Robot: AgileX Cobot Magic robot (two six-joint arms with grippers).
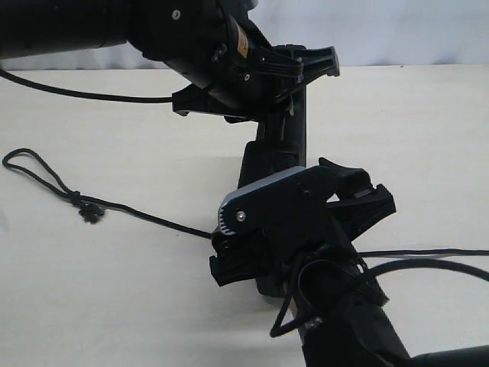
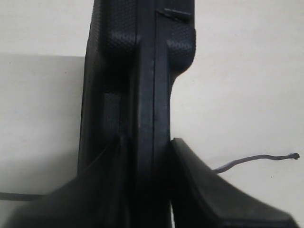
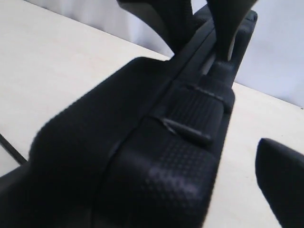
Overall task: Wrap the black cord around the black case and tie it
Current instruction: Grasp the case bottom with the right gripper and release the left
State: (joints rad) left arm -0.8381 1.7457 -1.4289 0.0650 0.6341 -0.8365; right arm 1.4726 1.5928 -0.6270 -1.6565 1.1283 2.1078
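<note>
The black case (image 1: pixel 279 145) stands on its thin edge on the table, running from far to near. My left gripper (image 1: pixel 284 86) is shut on its far end; in the left wrist view both fingers (image 2: pixel 190 166) press the case (image 2: pixel 142 71) between them. My right gripper (image 1: pixel 298 237) straddles the near end, open: one finger (image 3: pixel 280 180) stands apart from the case (image 3: pixel 180 142), the other is hidden. The black cord (image 1: pixel 137 212) lies on the table, its loop (image 1: pixel 30 164) at far left, and runs under the right gripper. A frayed tip (image 2: pixel 294 155) shows beside the case.
The pale table (image 1: pixel 114 306) lies under everything. A white wall (image 1: pixel 412 30) rises behind it. Smooth robot cables (image 1: pixel 428 264) trail to the right near my right arm. Another thin black line (image 1: pixel 76 93) runs left from under my left arm.
</note>
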